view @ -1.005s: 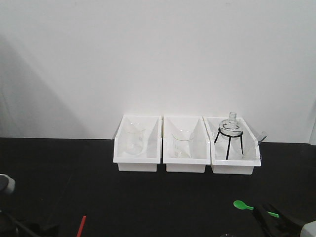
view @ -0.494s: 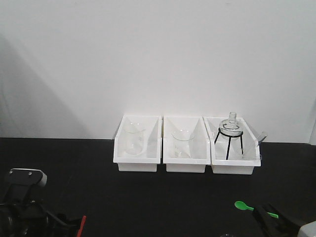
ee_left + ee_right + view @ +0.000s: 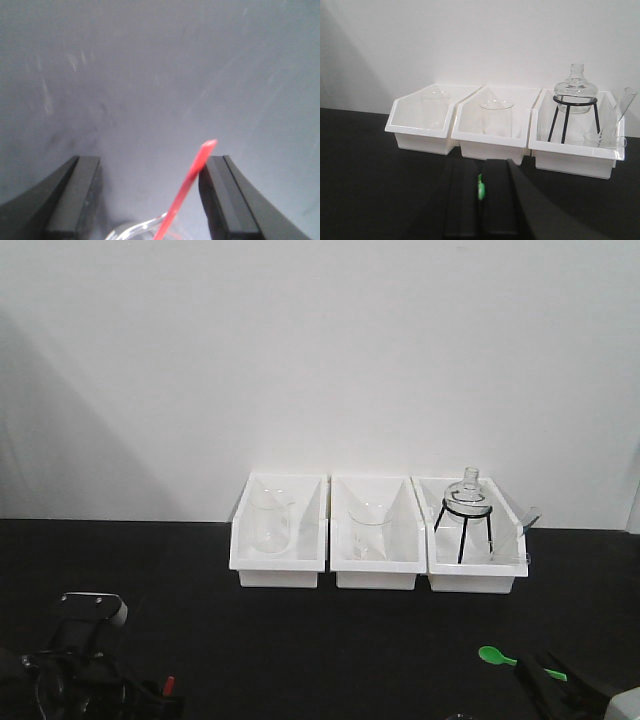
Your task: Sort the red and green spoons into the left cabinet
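**Q:** Left wrist view first: what of the left pincer (image 3: pixel 150 162)?

**A:** Spread wide, gripping nothing. Straddles the red spoon (image 3: pixel 187 190), its slanted handle rising between the jaws, close to the inner face of the one on the picture's right. Cannot tell whether touching. Seemingly lined up that way to catch the handle across its width on closing.

**Q:** And just past it?

**A:** Under the handle, a clear glass edge (image 3: pixel 135 231), too cropped to name. Beyond the fingertips, only dark tabletop (image 3: pixel 150 75).

**Q:** Right pincer (image 3: pixel 480 165)?

**A:** Pressed together on the green spoon (image 3: pixel 480 187), with just a thin green sliver peeping between the fingers (image 3: pixel 462 200) in the right wrist view. In the front view, bowl end poking out ahead of the pincer. Held by the handle, probably to leave the bowl free for setting down.

**Q:** Farther out?

**A:** Well ahead of that pincer, three white bins (image 3: pixel 490 150) in a row against the wall (image 3: pixel 470 40), holding beakers (image 3: pixel 496 117) and a flask (image 3: pixel 576 89) on a black stand (image 3: pixel 555 125). Not the target.

**Q:** Left cabinet?

**A:** Absent from every view; presumably off-frame. Next, by judgement: grasp red, carry green.
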Tool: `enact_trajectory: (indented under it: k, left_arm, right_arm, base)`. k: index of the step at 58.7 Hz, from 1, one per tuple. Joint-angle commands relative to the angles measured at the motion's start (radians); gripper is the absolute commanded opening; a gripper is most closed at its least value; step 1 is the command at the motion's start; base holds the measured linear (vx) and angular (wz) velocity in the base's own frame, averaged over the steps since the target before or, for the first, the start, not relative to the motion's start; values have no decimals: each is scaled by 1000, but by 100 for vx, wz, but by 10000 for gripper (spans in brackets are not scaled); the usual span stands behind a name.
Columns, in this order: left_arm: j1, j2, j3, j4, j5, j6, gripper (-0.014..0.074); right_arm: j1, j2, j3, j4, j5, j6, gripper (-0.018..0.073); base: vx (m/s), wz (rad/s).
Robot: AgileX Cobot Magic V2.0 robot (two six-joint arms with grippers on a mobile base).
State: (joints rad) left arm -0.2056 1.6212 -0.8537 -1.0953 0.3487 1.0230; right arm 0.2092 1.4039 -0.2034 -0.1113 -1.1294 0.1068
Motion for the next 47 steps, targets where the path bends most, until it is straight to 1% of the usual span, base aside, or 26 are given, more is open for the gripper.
enact_trajectory:
  k: [1,9,13,18,21,30,47]
  left_arm:
    - [-5,-24,-31,-23,2,16,523]
    - [-5,-23,-31,-23,19,27,496]
    - [-5,-23,-31,-23,29,27,446]
    - [-5,-23,-31,-23,34,27,330]
    - [-5,-23,-31,-23,37,27,230]
    - [-5,-23,-31,-23,44,27,-10]
    - [-5,-64,-45,-23,61,27,-3]
  right_arm:
    - [1,-25,-15,21,-81,-10,-5]
    - [1,-25,-15,32,-81,-10,-5]
    - [1,-25,-15,32,-81,-10,-5]
    - [1,-25,-15,32,-81,-10,-5]
    - [1,-25,-15,32,-82,-10,-5]
    - [1,-25,-15,32,-81,-10,-5]
    - [1,-25,-15,32,-81,-10,-5]
  base:
    - [0,0]
    - [0,0]
    - [0,0]
    - [0,0]
    - [0,0]
    - [0,0]
    - [0,0]
